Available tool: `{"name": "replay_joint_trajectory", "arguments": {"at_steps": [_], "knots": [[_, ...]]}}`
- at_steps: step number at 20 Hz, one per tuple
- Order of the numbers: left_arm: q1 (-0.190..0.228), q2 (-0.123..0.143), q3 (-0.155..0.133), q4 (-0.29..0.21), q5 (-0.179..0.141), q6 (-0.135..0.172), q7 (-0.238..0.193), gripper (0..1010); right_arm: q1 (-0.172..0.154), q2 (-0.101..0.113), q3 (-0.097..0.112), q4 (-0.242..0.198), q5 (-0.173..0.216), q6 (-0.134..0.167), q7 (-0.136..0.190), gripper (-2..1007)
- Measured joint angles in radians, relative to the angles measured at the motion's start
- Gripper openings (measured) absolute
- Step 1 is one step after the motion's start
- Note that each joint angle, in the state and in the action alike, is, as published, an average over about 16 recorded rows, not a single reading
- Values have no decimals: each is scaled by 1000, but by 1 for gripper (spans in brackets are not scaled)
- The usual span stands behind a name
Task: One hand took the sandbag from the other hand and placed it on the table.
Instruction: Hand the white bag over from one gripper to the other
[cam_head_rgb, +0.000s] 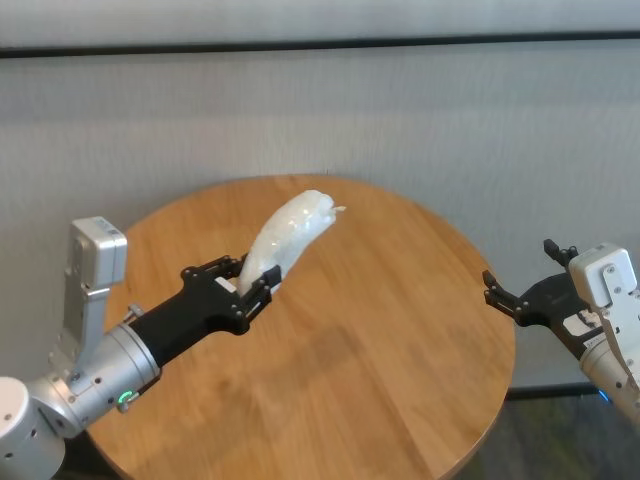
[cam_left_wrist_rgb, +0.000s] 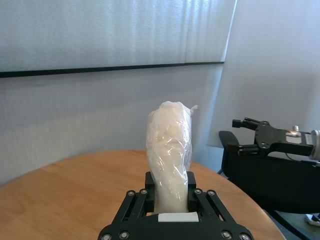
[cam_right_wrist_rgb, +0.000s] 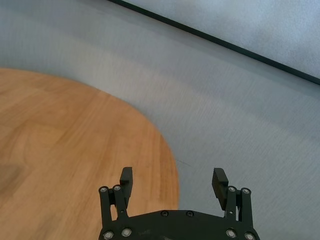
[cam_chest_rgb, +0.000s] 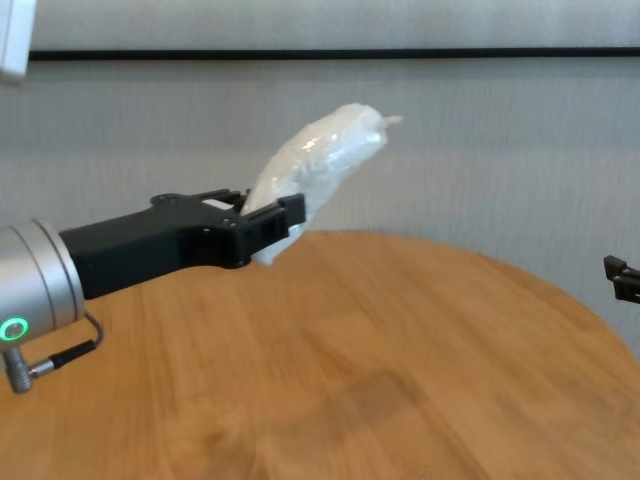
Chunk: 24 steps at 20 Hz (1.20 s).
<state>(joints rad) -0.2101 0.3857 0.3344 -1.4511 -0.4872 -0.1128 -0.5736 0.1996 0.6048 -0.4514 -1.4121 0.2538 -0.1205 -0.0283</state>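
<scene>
The white sandbag (cam_head_rgb: 290, 232) in glossy clear plastic is held up in the air above the round wooden table (cam_head_rgb: 380, 370). My left gripper (cam_head_rgb: 249, 283), on the green-lit wrist, is shut on the bag's lower end. The bag slants upward away from the fingers, its twisted tip free at the top (cam_chest_rgb: 322, 157) (cam_left_wrist_rgb: 169, 150). My right gripper (cam_head_rgb: 525, 290) hangs open and empty just off the table's right edge, well apart from the bag. In the right wrist view its fingers (cam_right_wrist_rgb: 172, 182) stand wide apart over the table rim. The left wrist view shows it far off (cam_left_wrist_rgb: 250, 135).
A grey wall with a dark horizontal stripe (cam_head_rgb: 320, 45) runs behind the table. Bare wood (cam_chest_rgb: 400, 380) lies under and between both arms. Floor shows beyond the table's right rim (cam_head_rgb: 560, 440).
</scene>
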Motion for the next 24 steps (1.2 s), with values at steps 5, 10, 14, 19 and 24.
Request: {"name": "replay_joint_trajectory", "arguments": {"at_steps": [5, 10, 14, 19, 24], "knots": [[-1, 10, 17, -27, -13, 4, -8, 368, 0, 0, 0, 0, 0, 0, 0, 1001], [-6, 21, 34, -43, -23, 4, -17, 368, 0, 0, 0, 0, 0, 0, 0, 1001], [-11, 30, 46, -50, -27, 3, -21, 368, 0, 0, 0, 0, 0, 0, 0, 1001], [-16, 40, 59, -54, -31, 0, -21, 368, 0, 0, 0, 0, 0, 0, 0, 1001], [-21, 47, 69, -57, -37, -2, -19, 368, 0, 0, 0, 0, 0, 0, 0, 1001]]}}
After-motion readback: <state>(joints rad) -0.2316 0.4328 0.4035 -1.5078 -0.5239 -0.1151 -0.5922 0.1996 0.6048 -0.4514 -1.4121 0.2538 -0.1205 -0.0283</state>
